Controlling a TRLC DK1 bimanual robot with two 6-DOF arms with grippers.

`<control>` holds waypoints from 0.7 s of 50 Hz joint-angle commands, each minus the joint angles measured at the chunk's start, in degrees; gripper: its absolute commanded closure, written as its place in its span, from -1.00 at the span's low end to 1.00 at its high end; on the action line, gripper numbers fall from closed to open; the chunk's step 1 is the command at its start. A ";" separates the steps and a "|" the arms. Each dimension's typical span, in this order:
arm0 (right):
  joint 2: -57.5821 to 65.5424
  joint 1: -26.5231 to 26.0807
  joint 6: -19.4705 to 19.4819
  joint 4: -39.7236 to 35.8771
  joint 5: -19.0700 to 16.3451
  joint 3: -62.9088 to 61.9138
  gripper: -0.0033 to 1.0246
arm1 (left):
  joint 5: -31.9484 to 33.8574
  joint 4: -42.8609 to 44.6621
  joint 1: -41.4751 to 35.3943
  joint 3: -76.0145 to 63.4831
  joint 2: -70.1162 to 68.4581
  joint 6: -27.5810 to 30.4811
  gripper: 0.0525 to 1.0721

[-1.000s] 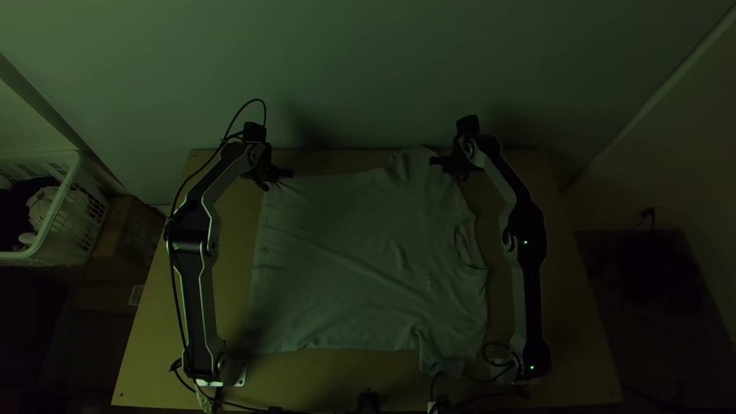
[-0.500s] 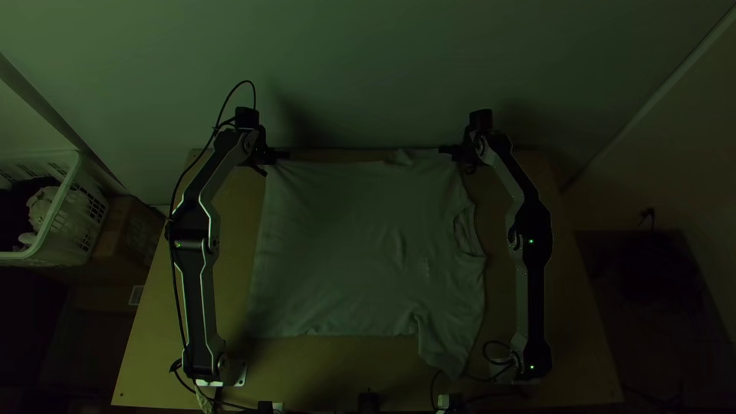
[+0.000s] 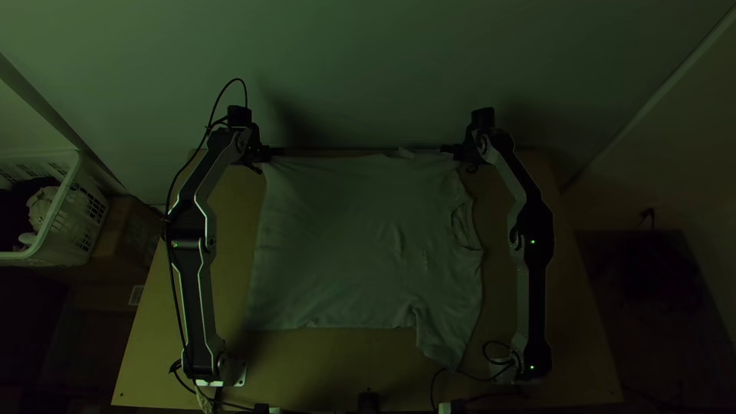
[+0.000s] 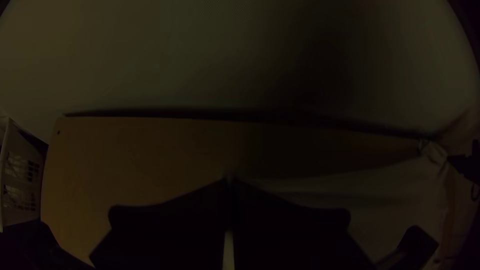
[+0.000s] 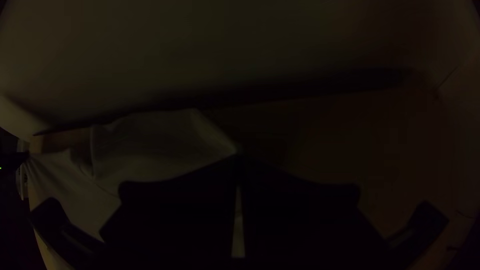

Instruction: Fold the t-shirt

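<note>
the pale short-sleeved cloth t-shirt (image 3: 345, 245) lies spread out on the light wooden rectangular table (image 3: 307, 372), between the two arms. its hem side faces the left arm (image 3: 198, 276) and its round neckline (image 3: 463, 226) faces the right arm (image 3: 530, 284). the near sleeve (image 3: 443, 341) points towards the table's near edge, close to the right arm's base. shallow creases run across the body, and the far edge of the cloth lies along the table's far edge.

the left gripper (image 3: 279, 152), with wide flat black fingers, is at the far hem corner. its fingers are closed together at the tips, pinching that corner; in the left wrist view the cloth runs from the fingertips towards the other gripper.

the right gripper (image 3: 445, 149), with matching black fingers, is at the far sleeve end. it is likewise clenched, with a point of the sleeve fabric caught at the tips. beside it the cloth shows a small raised fold (image 3: 405, 153). the two grippers stand well apart, both near the table's far edge.

a white plastic basket with slotted walls (image 3: 65, 218) stands beyond the table on the left arm's side, holding dark and light cloth items (image 3: 40, 207). a brown cardboard box (image 3: 132, 234) is between basket and table.
</note>
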 commanded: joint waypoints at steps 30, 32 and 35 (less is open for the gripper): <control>-11.26 -0.54 -4.27 -9.13 1.05 -8.41 0.95 | 1.03 -2.12 -0.74 -7.73 -7.57 -1.92 0.95; -11.70 -0.46 -4.27 -9.21 1.05 -8.94 0.95 | 1.03 -2.12 -0.57 -7.99 -8.18 -1.92 0.95; -12.14 -0.28 -4.27 -9.21 1.05 -9.64 0.95 | 1.03 -2.12 -0.39 -8.61 -9.06 -2.01 0.95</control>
